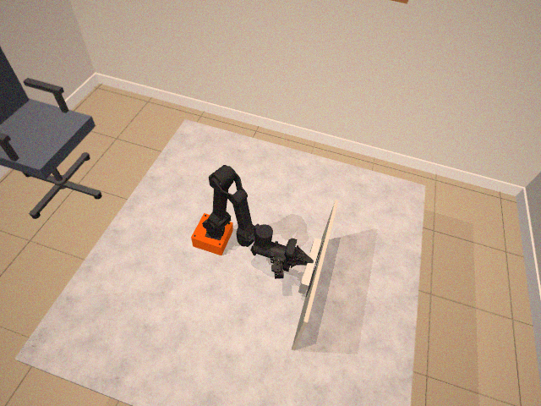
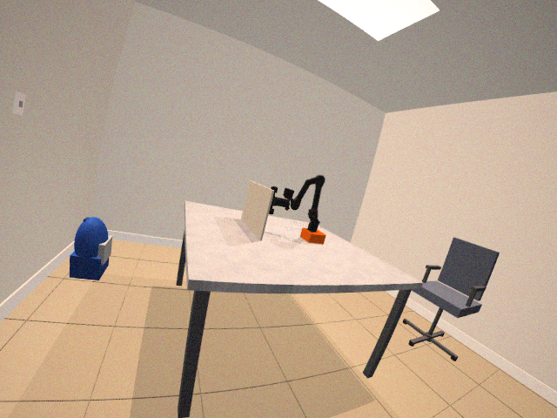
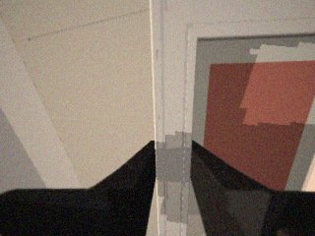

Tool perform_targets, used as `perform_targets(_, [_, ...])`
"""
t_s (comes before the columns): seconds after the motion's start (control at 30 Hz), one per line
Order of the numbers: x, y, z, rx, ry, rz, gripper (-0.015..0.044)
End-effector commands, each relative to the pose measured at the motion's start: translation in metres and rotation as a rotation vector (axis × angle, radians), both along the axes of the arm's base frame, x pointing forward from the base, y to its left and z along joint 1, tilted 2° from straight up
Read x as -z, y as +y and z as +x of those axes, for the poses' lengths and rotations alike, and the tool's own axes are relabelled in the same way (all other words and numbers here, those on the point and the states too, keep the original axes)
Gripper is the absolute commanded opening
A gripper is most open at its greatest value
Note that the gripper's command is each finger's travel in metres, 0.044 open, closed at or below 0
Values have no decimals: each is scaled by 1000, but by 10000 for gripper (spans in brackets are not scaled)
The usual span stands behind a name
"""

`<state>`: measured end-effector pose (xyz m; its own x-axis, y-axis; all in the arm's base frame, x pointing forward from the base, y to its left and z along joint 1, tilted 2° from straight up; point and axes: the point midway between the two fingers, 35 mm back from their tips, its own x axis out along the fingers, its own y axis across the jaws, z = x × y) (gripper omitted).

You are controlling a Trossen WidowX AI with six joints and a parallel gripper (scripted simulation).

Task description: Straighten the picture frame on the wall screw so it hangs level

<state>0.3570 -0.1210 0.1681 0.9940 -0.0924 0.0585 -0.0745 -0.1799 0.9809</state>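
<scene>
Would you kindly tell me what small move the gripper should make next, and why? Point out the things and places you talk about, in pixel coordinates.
I would probably lift the frame (image 1: 308, 275) (image 3: 172, 74) slightly, ready for a one-notch shift: the gripper (image 1: 312, 260) (image 2: 271, 202) (image 3: 171, 147) is shut on its border, beside the red picture (image 3: 241, 147). Which side is too high, I cannot tell.

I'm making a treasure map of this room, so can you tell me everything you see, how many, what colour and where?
Table: one, pale top with dark legs, mid-room.
Wall panel: one, cream, upright on the table.
Picture frame: one, whitish around a red and grey picture, in front of the panel.
Chair: one, blue-grey, beside the table.
Rounded object: one, blue, on the floor.
Wall plate: one, whitish, on a wall.
Ceiling light: one, white, overhead.
Base block: one, orange, under the arm.
Arm: one, black, on the block.
Gripper: one, black, shut on the frame's edge.
</scene>
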Motion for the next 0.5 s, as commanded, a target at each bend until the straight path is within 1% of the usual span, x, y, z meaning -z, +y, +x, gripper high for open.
perform_targets(0.0, [-1, -1, 0, 4, -3, -2, 0])
perform_targets(0.47, [4, 0, 0, 4, -3, -2, 0])
